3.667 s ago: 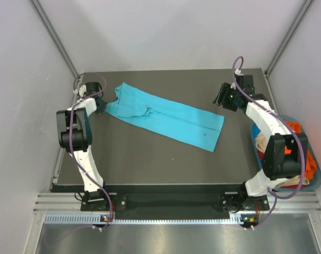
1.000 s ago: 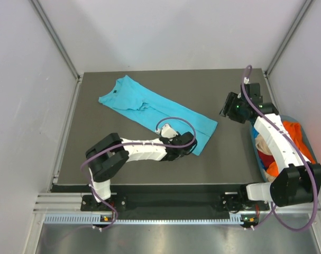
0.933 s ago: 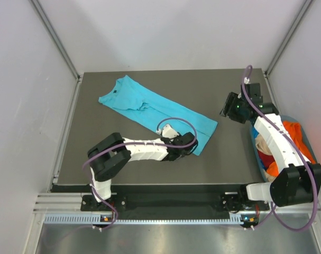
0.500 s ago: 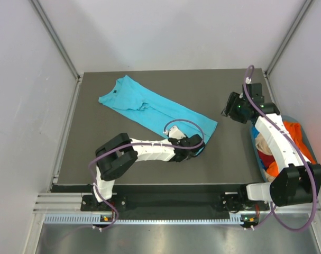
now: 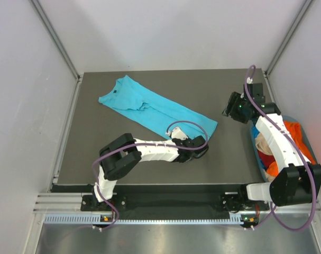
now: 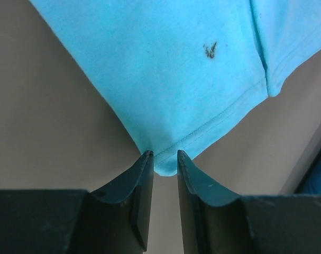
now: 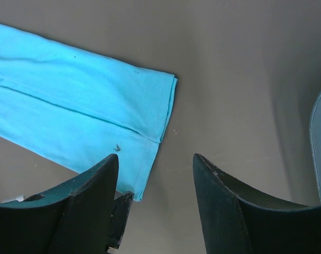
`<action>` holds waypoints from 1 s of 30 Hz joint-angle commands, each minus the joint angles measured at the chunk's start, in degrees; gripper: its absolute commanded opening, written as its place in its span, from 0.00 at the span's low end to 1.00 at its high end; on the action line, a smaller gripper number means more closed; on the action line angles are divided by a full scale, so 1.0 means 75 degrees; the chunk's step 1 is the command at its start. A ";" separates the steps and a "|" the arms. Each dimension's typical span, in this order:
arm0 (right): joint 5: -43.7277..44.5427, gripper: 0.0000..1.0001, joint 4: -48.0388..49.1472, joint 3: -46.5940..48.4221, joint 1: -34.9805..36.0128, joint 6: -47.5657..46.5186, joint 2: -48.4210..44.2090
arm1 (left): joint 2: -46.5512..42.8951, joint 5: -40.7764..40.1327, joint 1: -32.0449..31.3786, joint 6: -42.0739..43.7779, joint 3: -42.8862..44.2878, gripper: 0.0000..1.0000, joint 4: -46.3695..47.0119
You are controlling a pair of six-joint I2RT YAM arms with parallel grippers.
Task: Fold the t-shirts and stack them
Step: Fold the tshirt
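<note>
A turquoise shirt [image 5: 149, 108] lies flat on the dark bench [image 5: 229, 159], folded into a long strip that runs from the upper left of the overhead view down towards the middle. Its collar end is at the upper left and its hem end at the lower right.

The left arm stretches low across the bench, and the left fingers [image 5: 199, 150] sit at the bottom corner of the hem. In the left wrist view they are only narrowly apart, with the stitched corner of the shirt [image 6: 165, 79] lying in the gap between their tips. The cloth there looks flat, not bunched, and I cannot tell whether it is pinched. A small dark mark [image 6: 209, 50] shows on the cloth above the corner.

The right fingers [image 5: 229, 108] hang over bare bench just right of the shirt's hem end, spread wide and holding nothing.

At the right edge, a blue-grey basket [image 5: 315, 181] holds orange [image 5: 295, 128], red [image 5: 266, 159] and beige [image 5: 259, 142] shirts.
</note>
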 commanded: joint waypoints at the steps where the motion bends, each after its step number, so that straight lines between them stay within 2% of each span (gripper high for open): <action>1: 0.0027 0.59 0.0052 0.0101 -0.0068 -0.0061 -0.0221 | 0.0006 -0.0150 -0.0121 -0.0239 0.0285 0.31 -0.0548; 10: 0.0015 0.59 0.0076 0.0090 -0.0080 -0.0050 -0.0233 | 0.0006 -0.0465 -0.0227 -0.0333 0.0531 0.32 -0.1111; 22: -0.0043 0.59 0.0087 0.0054 -0.0126 -0.0050 -0.0291 | 0.0310 -0.0595 -0.0227 -0.0380 0.0719 0.31 -0.1018; 27: -0.0067 0.59 0.0076 0.0019 -0.0150 -0.0085 -0.0338 | 0.0404 -0.0361 -0.0227 -0.0345 0.0684 0.27 -0.1006; 30: -0.0113 0.59 0.0076 0.0031 -0.0185 -0.0085 -0.0350 | 0.0416 -0.0267 -0.0238 -0.0310 0.0684 0.17 -0.1006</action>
